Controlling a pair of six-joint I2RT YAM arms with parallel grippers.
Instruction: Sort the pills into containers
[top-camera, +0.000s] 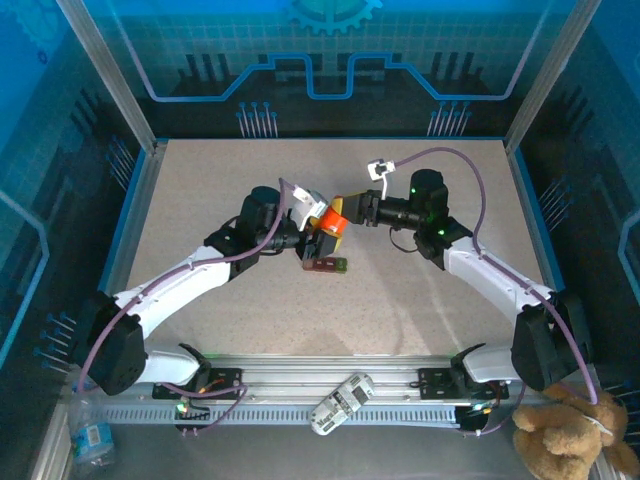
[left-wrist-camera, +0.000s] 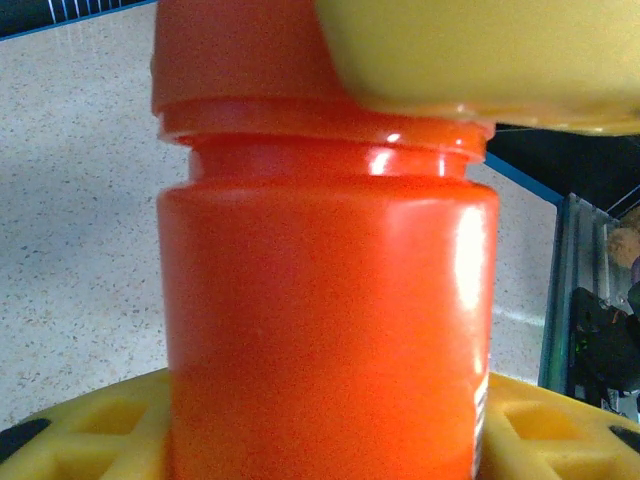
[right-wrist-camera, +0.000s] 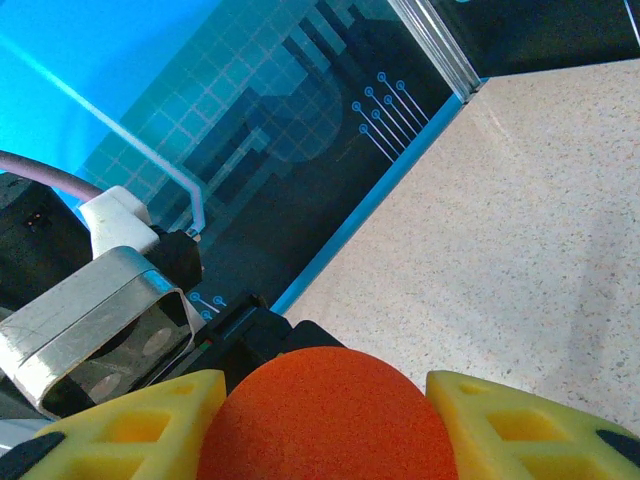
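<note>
An orange pill bottle hangs tilted above the middle of the table, held between the two arms. My left gripper is shut on its body, with a yellow fingertip on either side. From the right, my right gripper is shut on its orange cap; the yellow fingers press both sides of the cap. One right finger lies on the cap in the left wrist view. The containers, a dark red strip with a green end, lie flat on the table just below the bottle. The pills are hidden.
A raised blue-edged wall frames the speckled table. A white remote-like device lies on the rail at the near edge. A plush toy sits outside the frame at the bottom right.
</note>
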